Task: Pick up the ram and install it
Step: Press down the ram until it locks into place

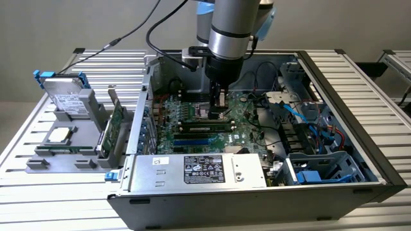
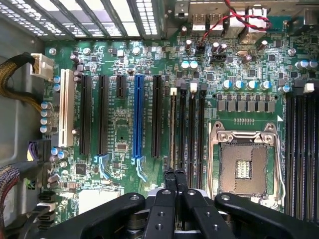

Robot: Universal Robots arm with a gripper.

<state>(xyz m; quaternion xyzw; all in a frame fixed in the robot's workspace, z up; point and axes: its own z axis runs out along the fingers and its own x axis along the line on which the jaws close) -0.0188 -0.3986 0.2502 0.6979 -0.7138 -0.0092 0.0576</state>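
The black claw (image 2: 175, 174) is squeezed shut with nothing in it; it hangs low over the green motherboard (image 1: 192, 108) inside the open grey computer case (image 1: 378, 159). The ram, a long thin green stick with black chips (image 1: 205, 128), lies in a slot on the board, near the claw; if the claw pushes down crooked, I think the stick or slot could crack.

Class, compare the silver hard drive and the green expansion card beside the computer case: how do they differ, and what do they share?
The hard drive is silver; the expansion card is green. The hard drive is a thick block with blue clips; the expansion card is a thin board. Both stand upright in the grey holder, outside the computer case.
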